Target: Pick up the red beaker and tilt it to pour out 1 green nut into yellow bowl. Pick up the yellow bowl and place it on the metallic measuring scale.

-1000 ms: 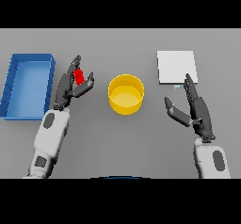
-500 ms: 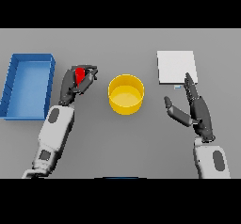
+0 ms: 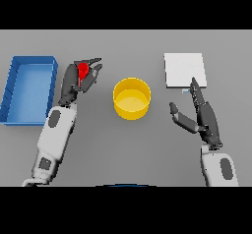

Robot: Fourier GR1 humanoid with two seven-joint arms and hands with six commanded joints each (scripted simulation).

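My left hand has its fingers and thumb curled round the red beaker, which is held off the table to the left of the yellow bowl. Only part of the beaker shows between the fingers. The bowl stands at the middle of the table. The metallic measuring scale, a flat pale square, lies at the back right. My right hand is open, fingers straight, to the right of the bowl and just in front of the scale, touching neither.
A blue tray with raised walls lies at the left side, close beside my left forearm.
My left hand has closed round the red beaker and raised it, shifting a little toward the bowl. The right hand has stayed almost still.
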